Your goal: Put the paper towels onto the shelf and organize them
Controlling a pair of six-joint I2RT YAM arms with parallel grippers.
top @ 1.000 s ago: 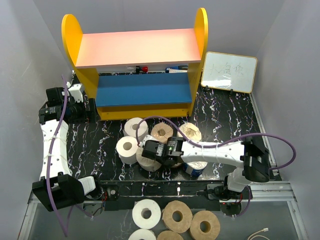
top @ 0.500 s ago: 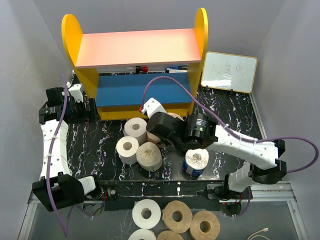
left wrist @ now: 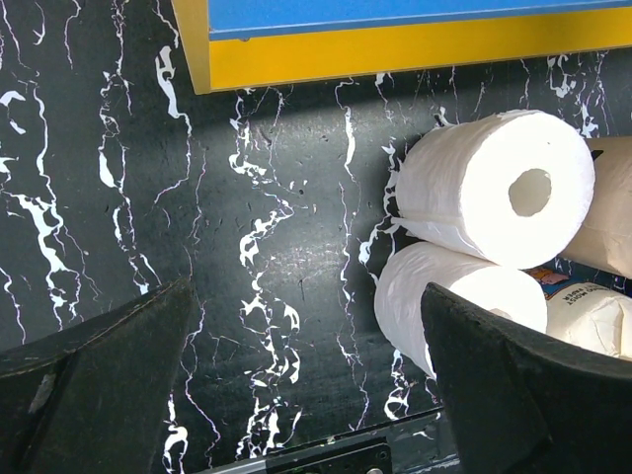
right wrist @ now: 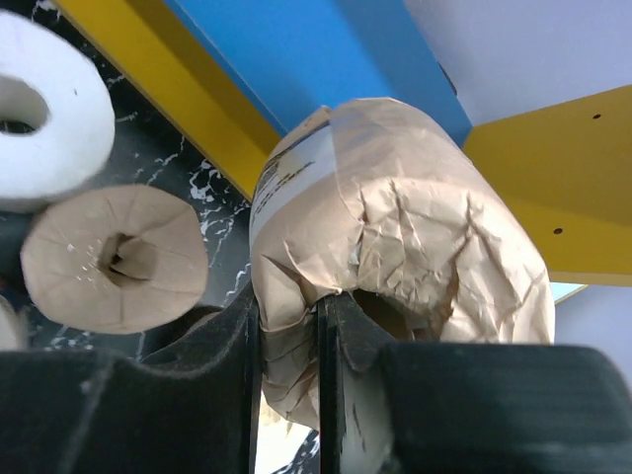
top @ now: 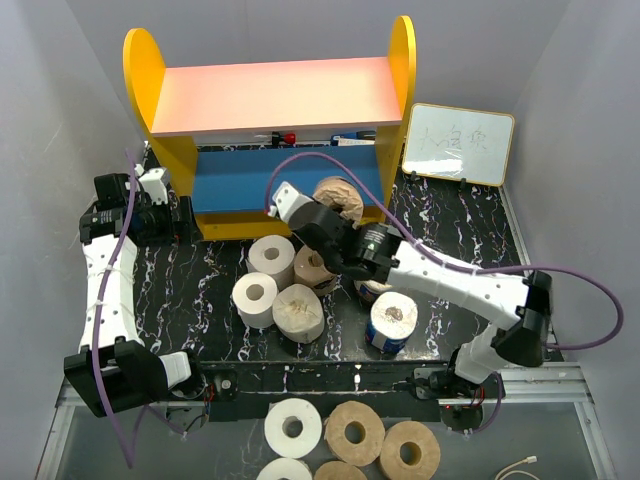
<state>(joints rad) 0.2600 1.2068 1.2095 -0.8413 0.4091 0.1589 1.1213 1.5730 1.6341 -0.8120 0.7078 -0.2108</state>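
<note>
One tan roll [top: 338,194] has its wall pinched by right gripper [right wrist: 288,331], at right end of blue board [top: 250,180] of shelf [top: 146,70], 12 o'clock. Touching board or not, can't tell. Other rolls [top: 255,296] clustered on table [top: 190,290], centre. Left gripper [left wrist: 306,395] spread wide, 9 o'clock.
</note>
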